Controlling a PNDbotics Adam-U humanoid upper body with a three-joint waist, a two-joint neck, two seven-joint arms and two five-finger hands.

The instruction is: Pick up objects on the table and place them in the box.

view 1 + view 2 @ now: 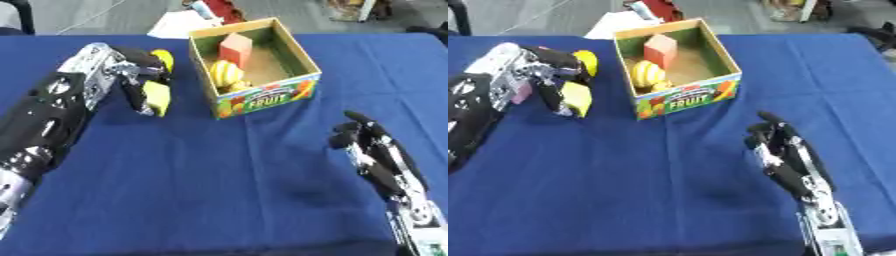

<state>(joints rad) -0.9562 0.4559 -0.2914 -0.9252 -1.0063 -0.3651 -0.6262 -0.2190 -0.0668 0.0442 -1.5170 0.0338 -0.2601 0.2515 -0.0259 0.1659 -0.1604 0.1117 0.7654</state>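
Left eye view showed the counter (219,190), then the box (302,60) already holding a red block (235,48). The left hand (114,65) curled round a yellow object (157,97) beside the box, likely for placing; the right hand (376,150) rested relaxed, empty.

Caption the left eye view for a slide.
Left hand grips a yellow object beside the fruit box; right hand rests open.
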